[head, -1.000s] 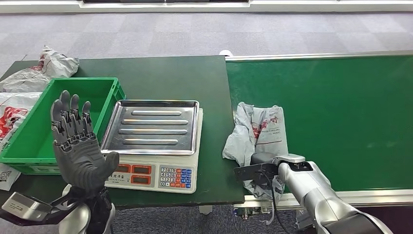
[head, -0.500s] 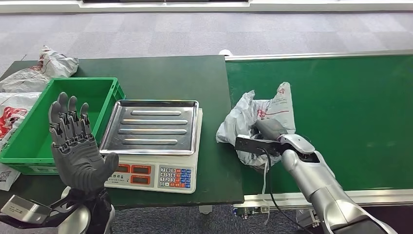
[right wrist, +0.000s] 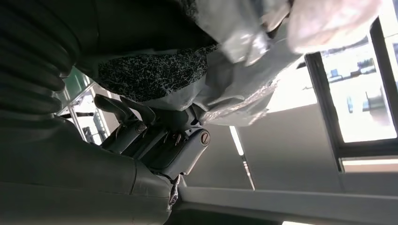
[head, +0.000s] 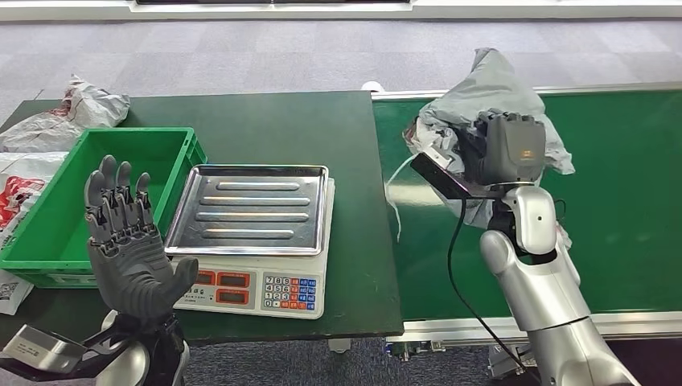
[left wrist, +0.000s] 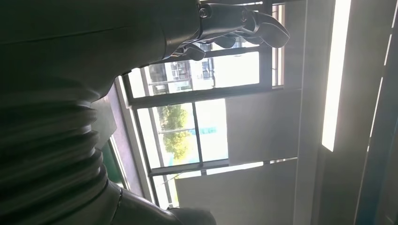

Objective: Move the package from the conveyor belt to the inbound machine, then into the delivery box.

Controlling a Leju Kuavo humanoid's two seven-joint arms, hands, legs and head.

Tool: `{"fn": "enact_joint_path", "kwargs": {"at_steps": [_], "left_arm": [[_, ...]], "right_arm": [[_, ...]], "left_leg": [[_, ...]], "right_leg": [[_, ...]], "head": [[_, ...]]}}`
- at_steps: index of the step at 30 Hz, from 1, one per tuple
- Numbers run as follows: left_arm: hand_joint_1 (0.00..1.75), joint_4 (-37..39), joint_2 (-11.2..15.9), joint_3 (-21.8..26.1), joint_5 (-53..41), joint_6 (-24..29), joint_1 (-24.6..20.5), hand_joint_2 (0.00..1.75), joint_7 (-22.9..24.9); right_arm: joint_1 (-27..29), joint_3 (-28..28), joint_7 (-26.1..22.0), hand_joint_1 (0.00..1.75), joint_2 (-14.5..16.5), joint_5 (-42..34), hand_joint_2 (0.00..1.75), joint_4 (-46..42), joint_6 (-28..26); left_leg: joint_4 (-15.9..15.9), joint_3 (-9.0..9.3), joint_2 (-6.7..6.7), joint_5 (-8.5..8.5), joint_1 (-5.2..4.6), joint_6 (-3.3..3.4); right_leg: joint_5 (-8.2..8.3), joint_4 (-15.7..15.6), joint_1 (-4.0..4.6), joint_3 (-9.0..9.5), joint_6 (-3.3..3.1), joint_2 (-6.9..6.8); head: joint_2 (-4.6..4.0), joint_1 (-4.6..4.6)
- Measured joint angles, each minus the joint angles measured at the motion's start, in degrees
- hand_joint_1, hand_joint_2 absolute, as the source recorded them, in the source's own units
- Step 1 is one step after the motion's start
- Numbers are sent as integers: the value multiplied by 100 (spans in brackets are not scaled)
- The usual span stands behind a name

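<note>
We had the package [head: 490, 104], a crumpled grey plastic mailing bag, gripped in our right hand [head: 503, 149] and lifted well clear of the conveyor belt [head: 627, 209], with the forearm standing nearly upright so that the loose ends of the bag hung free instead of dragging on the green surface. In the right wrist view the fingers [right wrist: 136, 123] were curled up into the folds of the bag [right wrist: 244, 61], which we judged a firm enough hold for carrying, though soft plastic like this could slip if it was swung fast. A thin strap or tail of the bag trailed down toward the belt edge, and we thought it might catch on the way across. The scale [head: 256, 241], which we took to be the inbound machine, stood on the dark table [head: 265, 121] just beside the belt, its metal tray [head: 251, 211] bare and ready to receive the bag; that placing made the first transfer a short sideways move. The green crate [head: 48, 241], presumably the delivery box, sat touching the scale's far side, so the second move would be just as short. Our left hand [head: 129, 241] was raised in front of the crate, palm toward us, fingers spread and holding nothing, probably kept ready for the handover. Other bags [head: 68, 112] lay near the crate.
</note>
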Motion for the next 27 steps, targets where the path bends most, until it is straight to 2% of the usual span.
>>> {"fn": "enact_joint_path", "kwargs": {"at_steps": [10, 14, 17, 20, 24, 27], "left_arm": [[0, 27, -16, -4, 3, -26, -8, 175, 0], [0, 121, -44, -23, 52, -135, -45, 175, 0], [0, 305, -125, -31, 256, -308, -172, 175, 0], [0, 632, -275, -12, 544, -448, -415, 175, 4], [0, 923, -497, 151, 769, -433, -632, 175, 15], [0, 970, -621, 330, 906, -366, -658, 175, 15]], "right_arm": [[92, -159, 79, 175, 21, 177, 175, -376, -124], [27, -223, 29, 175, 188, 426, 175, -333, -269], [-209, -125, -862, 175, 519, 27, 175, -12, 243], [-519, 305, -1826, 175, 1024, -295, 175, 597, 768], [-806, 1006, -2524, 175, 1736, -730, 175, 1307, 1184], [-845, 1606, -2822, 175, 2097, -1197, 175, 1480, 1637]], "left_leg": [[0, 0, 0, 0, 0, 0], [-1, -12, 5, 0, 1, 0], [-3, -41, 22, -2, 3, -3], [-4, -21, 27, 5, 9, -14], [-4, -8, 19, 19, 22, -31], [-4, -12, 18, 17, 29, -35]], "right_leg": [[0, 0, 0, 0, 0, 0], [0, 0, -1, 0, 0, 1], [0, 1, 0, 0, -1, 11], [7, 1, 6, -4, -9, 15], [14, 5, 20, -11, -23, 13], [9, 6, 27, -15, -29, 13]], "head": [[0, -1], [0, 0], [0, 1], [0, -1], [0, -2], [0, -2]]}}
